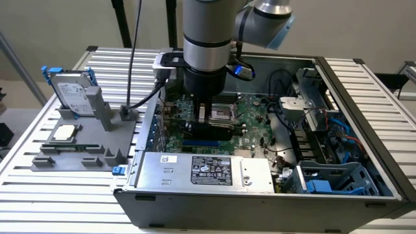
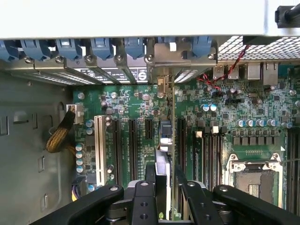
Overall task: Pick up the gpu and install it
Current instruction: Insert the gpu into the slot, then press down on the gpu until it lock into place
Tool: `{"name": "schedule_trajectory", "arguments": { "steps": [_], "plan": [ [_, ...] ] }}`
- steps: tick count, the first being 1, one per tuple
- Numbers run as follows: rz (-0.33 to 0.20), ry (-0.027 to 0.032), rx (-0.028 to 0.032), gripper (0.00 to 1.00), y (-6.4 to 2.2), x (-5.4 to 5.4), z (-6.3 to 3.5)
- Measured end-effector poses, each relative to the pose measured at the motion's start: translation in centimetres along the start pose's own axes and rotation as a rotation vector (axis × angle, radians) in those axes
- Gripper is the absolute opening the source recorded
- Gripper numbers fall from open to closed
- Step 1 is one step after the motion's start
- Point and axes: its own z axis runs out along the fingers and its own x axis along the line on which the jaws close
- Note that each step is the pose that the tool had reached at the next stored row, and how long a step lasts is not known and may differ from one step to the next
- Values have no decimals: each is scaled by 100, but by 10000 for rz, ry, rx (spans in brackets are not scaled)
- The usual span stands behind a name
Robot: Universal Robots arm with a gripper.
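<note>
Gpu [image 2: 164, 140] thin, edge-on, silver bracket, clamped in hand [image 2: 165, 187].

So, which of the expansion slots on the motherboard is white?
The long slot closest to the yellow cable bundle. It alone is white; the other slots, toward the held gpu, are black or blue.

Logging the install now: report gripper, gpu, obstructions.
Gripper shut on gpu, inside case. Card on edge over motherboard slots. Nothing seen in the way.

My workspace is a ribbed metal table [image 1: 39, 195]. Behind it I see a plain beige wall [image 1: 58, 24] and black stand poles [image 1: 120, 22].
</note>
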Motion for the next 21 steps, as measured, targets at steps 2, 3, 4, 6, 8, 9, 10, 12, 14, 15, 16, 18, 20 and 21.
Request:
{"name": "schedule_trajectory", "arguments": {
  "steps": [2,3,4,6,8,9,10,12,14,15,16,18,20,21],
  "plan": [
    [-36,1,-1,27,11,1,6],
    [-61,2,-2,27,12,1,10],
    [-87,2,-1,27,13,1,15],
    [-139,3,-3,27,14,-1,24],
    [-180,5,-4,27,14,-5,32],
    [-195,3,-3,27,14,-7,37],
    [-205,3,-3,27,14,-7,41],
    [-209,2,-3,27,14,-7,50],
    [-210,2,-3,27,14,-8,62],
    [-211,4,-4,27,14,-7,68],
    [-210,4,-4,27,14,-7,75],
    [-211,4,-4,27,14,-7,95],
    [-210,2,-4,27,14,-7,113],
    [-210,-2,-4,27,14,-6,119]
  ]
}}
